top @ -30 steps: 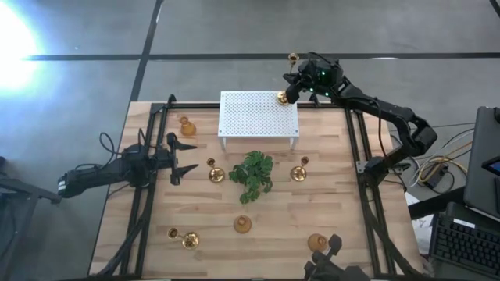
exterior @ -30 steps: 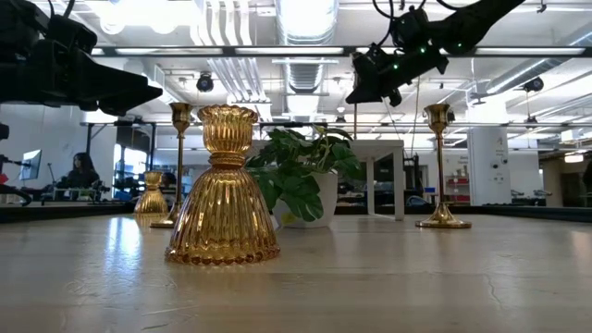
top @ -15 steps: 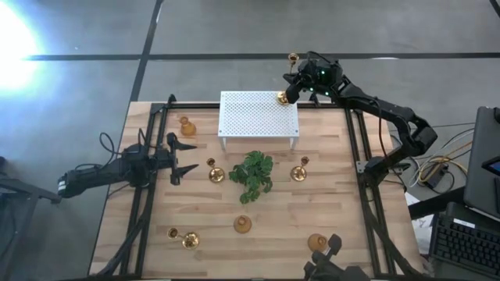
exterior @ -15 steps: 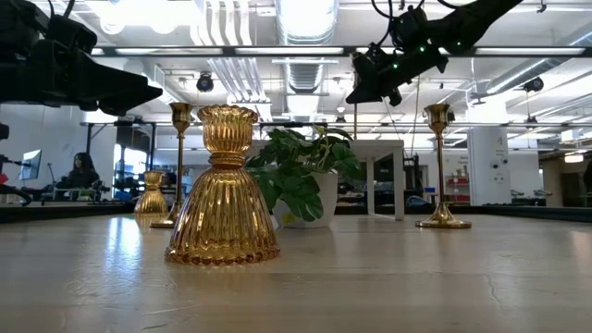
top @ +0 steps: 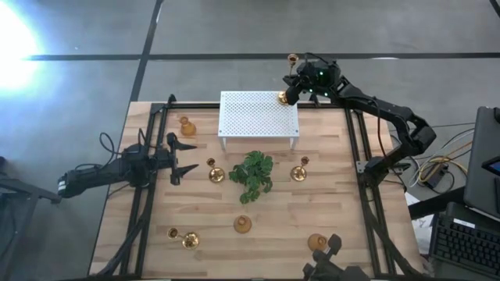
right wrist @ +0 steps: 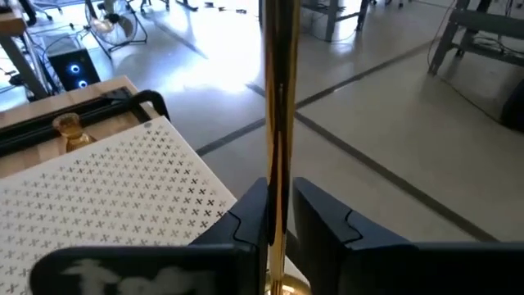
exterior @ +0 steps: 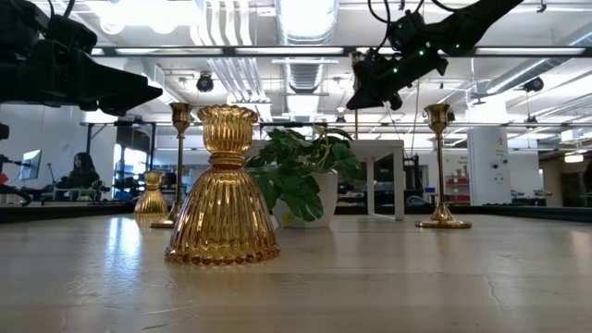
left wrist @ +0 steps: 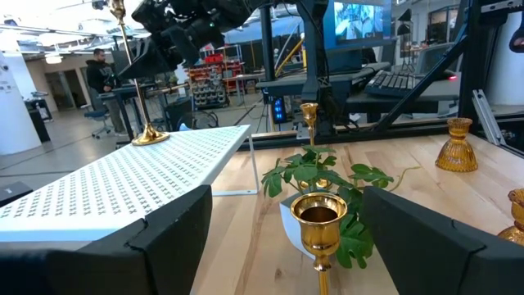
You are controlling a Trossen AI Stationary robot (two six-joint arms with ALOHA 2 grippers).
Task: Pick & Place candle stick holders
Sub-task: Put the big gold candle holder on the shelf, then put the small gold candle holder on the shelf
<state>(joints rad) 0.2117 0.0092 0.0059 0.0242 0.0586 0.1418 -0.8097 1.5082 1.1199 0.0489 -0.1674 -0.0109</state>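
A tall thin gold candle holder [top: 287, 78] stands with its round base [top: 282, 98] on the far right corner of the white perforated stand [top: 258, 115]. My right gripper [top: 291, 90] is shut on its stem above the stand; it also shows in the low view [exterior: 368, 91]. My left gripper [top: 186, 158] is open and empty above the table's left side, pointing at a shorter gold holder [left wrist: 319, 220]. Other gold holders stand about: a squat one [top: 186, 125] at the far left, a stemmed one [top: 299, 171] right of the plant, and squat ones [top: 243, 225] [top: 316, 243] near the front. My right gripper pinches the tall holder's thin stem [right wrist: 277, 156] between its two fingers, partway up. The fingers come level from the table's far right side and lie across the stem. The holder is upright, its base [left wrist: 151, 136] resting on the stand's top.
A green leafy plant [top: 251, 176] stands at the table's middle. One gold holder [top: 182, 237] stands at the near left. Black frame rails run along the left [top: 143, 195] and right [top: 367, 195] sides. Monitors and keyboards stand past the right edge.
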